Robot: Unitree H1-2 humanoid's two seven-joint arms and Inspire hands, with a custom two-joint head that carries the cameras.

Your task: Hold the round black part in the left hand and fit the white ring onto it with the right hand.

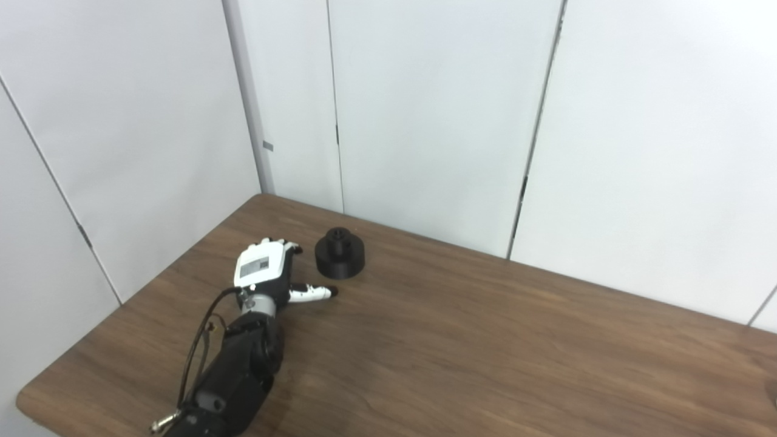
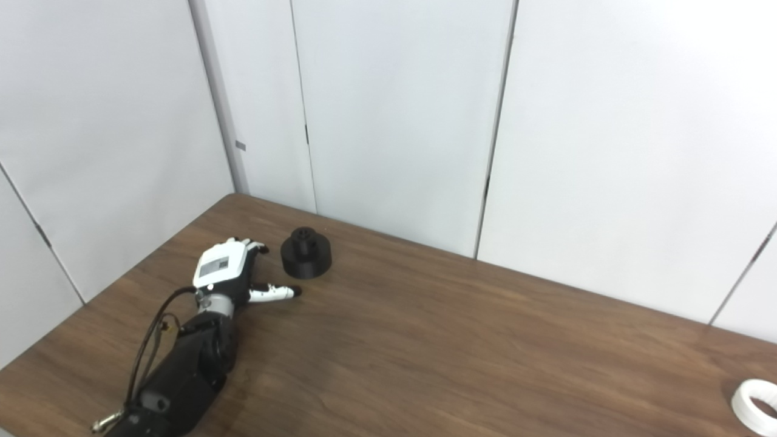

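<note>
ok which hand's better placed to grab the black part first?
Left. The left hand lies open on the table right beside the round black part, apart from it. The right hand is out of view; the white ring sits far right.

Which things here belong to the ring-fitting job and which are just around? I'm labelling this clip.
Job:
black part
white ring, far right table edge
left hand, open beside the part

Just around:
table
wall panels
</note>
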